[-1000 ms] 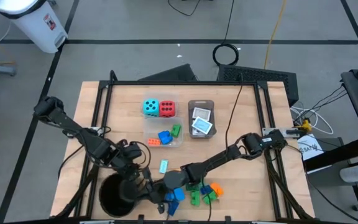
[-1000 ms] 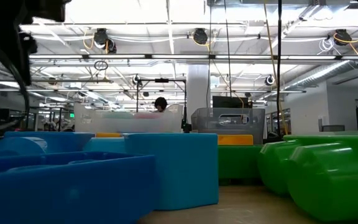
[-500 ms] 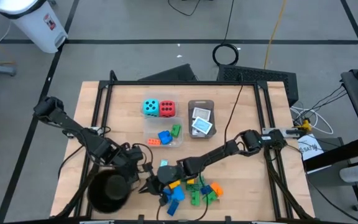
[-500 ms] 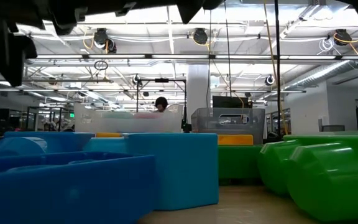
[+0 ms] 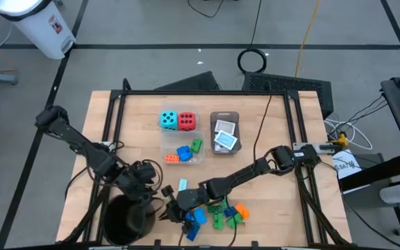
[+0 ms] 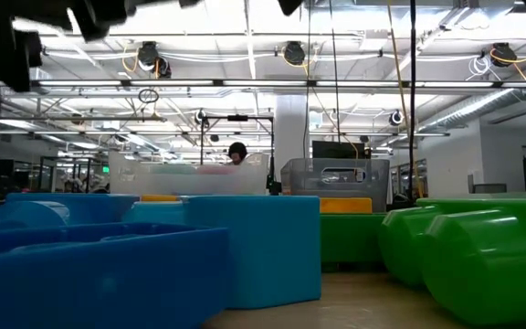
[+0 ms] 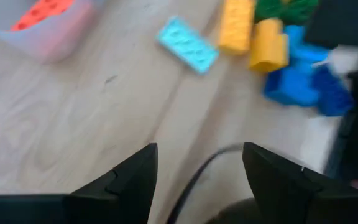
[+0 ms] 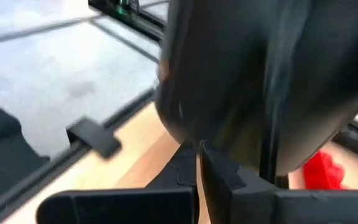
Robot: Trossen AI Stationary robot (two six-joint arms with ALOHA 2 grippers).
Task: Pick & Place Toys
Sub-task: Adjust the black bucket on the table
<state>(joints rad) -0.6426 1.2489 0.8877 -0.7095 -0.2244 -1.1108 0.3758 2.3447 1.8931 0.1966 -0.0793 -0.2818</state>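
**Toys split between tubs and table**

Dice, one teal (image 5: pixel 168 119) and one red (image 5: pixel 185 121), are sitting in the clear tub (image 5: pixel 181 142) with a few bricks (image 5: pixel 184 153). Beside that tub, cards (image 5: pixel 225 135) are lying in the grey tray (image 5: pixel 225 116). Nearer the front edge than the tub, the left gripper (image 5: pixel 151 187), fingers apart, is hovering by the black bowl (image 5: pixel 127 220); the right gripper (image 5: pixel 179 217), fingers together, is hovering by loose bricks (image 5: pixel 224 212).

Two dice (image 5: pixel 177 120) sit side by side at the counter's (image 5: pixel 137 132) far middle, touching a tub (image 5: pixel 183 150) of bricks just nearer; a tray (image 5: pixel 225 132) of cards lies right of them. A bowl (image 5: pixel 125 219) sits at the near left edge, with loose bricks (image 5: pixel 217 212) piled to its right.
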